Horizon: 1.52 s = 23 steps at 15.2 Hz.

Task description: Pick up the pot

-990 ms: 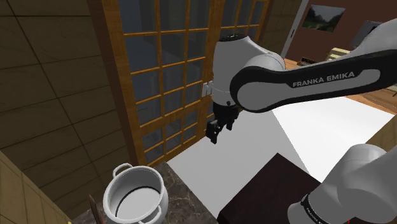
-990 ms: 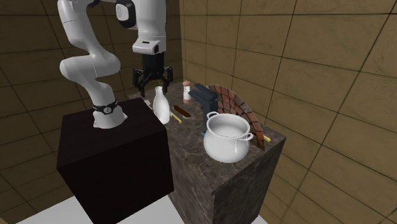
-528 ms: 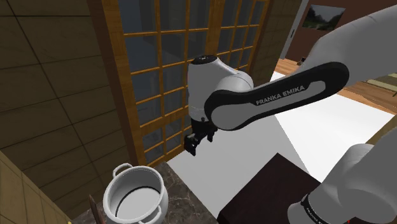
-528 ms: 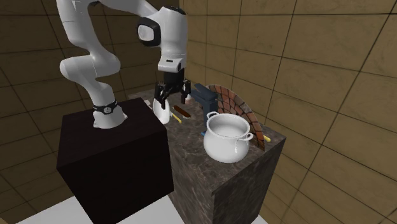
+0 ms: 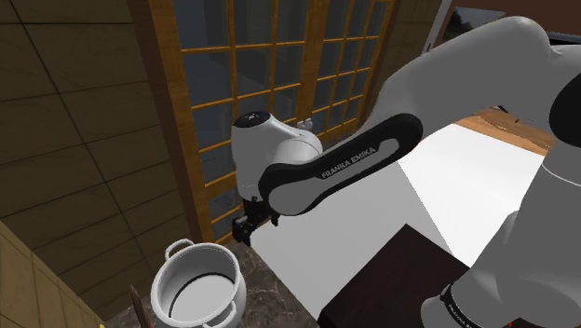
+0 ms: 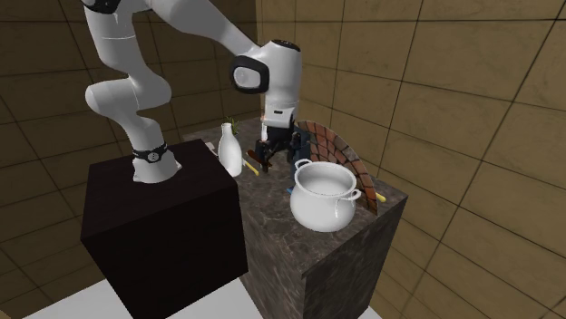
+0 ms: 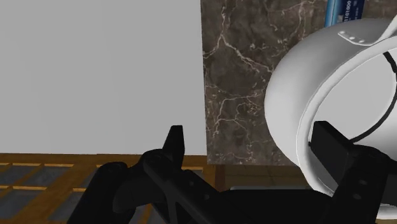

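Black fingers (image 7: 174, 143) of the white Franka arm (image 5: 317, 168), spread open, hover near the round white two-handled pot (image 5: 197, 287) at the shoulder view's lower left, close to the edge of the dark marble surface (image 6: 272, 217), where an off-centre descent could clip its rim and tip it off.

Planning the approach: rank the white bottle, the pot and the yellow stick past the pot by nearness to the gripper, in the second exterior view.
1 and 2. White bottle, view's left of the gripper, and pot, lower right: too close to call.
3. Yellow stick, far right, at the edge of the counter.
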Tool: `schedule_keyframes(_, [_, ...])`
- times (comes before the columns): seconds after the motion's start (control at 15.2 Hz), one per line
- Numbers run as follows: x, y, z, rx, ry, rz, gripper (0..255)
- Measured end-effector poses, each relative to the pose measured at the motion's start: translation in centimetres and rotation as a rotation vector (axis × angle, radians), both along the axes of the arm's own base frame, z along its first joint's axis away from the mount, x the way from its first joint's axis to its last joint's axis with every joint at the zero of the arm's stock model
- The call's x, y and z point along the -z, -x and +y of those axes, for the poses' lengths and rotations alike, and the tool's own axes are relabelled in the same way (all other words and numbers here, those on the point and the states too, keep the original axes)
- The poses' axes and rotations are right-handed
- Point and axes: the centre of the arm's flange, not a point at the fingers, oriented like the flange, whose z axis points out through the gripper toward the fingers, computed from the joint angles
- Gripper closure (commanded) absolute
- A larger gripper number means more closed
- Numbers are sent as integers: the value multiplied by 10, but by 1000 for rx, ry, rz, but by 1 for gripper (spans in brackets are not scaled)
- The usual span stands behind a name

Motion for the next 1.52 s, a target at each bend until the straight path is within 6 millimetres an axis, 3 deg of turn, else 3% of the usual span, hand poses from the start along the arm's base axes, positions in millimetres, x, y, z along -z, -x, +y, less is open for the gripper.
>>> schedule_keyframes(0.53, [58, -37, 69, 16, -21, -3, 0])
schedule_keyframes(1.06, [99, -42, 75, 18, -22, -3, 0])
schedule_keyframes(1.12, [101, -42, 75, 18, -22, -3, 255])
schedule_keyframes(1.52, [102, -41, 75, 17, -24, -4, 255])
